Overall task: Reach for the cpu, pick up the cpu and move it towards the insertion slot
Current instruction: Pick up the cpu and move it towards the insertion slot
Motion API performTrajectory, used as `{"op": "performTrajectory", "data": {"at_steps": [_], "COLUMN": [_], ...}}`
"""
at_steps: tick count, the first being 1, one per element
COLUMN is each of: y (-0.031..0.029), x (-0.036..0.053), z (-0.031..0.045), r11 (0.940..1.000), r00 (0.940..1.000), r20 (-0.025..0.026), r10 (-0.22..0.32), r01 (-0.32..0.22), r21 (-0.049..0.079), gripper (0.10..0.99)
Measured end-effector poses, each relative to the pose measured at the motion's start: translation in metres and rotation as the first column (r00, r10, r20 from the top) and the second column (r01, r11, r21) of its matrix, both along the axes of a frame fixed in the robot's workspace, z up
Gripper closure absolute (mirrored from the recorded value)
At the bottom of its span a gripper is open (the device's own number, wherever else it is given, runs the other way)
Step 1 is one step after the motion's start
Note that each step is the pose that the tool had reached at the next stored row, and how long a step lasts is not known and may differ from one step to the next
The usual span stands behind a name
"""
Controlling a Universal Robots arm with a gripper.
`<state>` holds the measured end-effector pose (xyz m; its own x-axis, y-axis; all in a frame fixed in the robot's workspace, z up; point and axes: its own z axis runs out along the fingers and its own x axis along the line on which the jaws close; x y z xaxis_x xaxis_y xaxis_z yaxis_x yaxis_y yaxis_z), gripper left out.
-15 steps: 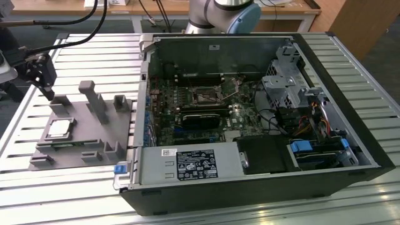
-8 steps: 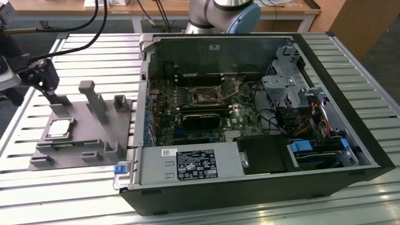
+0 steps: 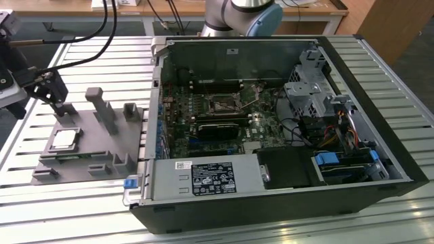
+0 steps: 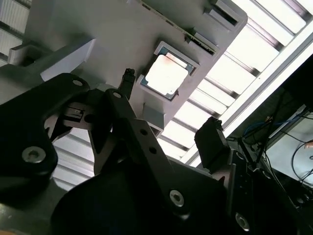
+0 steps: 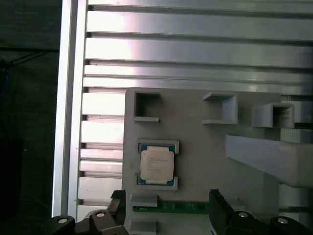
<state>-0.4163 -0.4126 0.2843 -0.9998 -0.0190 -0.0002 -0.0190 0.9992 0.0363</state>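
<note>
The ribbed aluminium table [image 3: 81,213] runs under everything, its long silver slats smooth and brightly reflective. On it lies a black metal computer case [image 3: 271,216], boxy and open on top, with a silvery power-supply box [image 3: 203,178] in one corner. Inside the case, a green motherboard [image 3: 266,127] lies flat, studded with small parts, and a black rectangular card [image 3: 218,130] stands on it. The insertion slot [image 3: 222,105] sits just beside that card: a small dark square framed in shiny metal.

Toward the exterior view's left, well apart from the slot, a matte grey plastic fixture plate [image 3: 88,148] rests on the slats. Its surface is flat and dull, broken by upright blocks and open-sided square pockets. The black gripper [image 5: 165,198], angular and bolted together with round-headed screws, hangs over this plate. Its 2 fingers [image 5: 217,208] are spread wide with nothing between them.

The cpu [image 5: 157,164] lies flat in 1 shallow square pocket of the plate, near the fingertips but not touched by them. It is a thin square with a pale, faintly brushed metal top and a narrow darker border showing at the corners. A slim green circuit strip [image 5: 171,207] lies in a groove just beside the pocket, between the fingers in the first wrist view.
</note>
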Motion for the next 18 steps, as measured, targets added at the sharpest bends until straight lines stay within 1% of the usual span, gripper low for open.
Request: {"op": "performTrajectory", "data": {"at_steps": [1,2,14,18], "y": [0.0001,0.0002,0.0008,0.0007], "x": [-0.0003,-0.0005,-0.001,-0.001], "z": [-0.0019,-0.0036,-0.0255,-0.0327], "r11": [1.0,1.0,1.0,1.0], "r00": [1.0,1.0,1.0,1.0], "r20": [0.0001,0.0001,0.0,0.0007], "r10": [0.0,0.0,0.0,0.0], "r01": [0.0,0.0,0.0,0.0], "r21": [0.0,0.0,0.0,0.0], "gripper": [0.369,0.306,0.306,0.306]}}
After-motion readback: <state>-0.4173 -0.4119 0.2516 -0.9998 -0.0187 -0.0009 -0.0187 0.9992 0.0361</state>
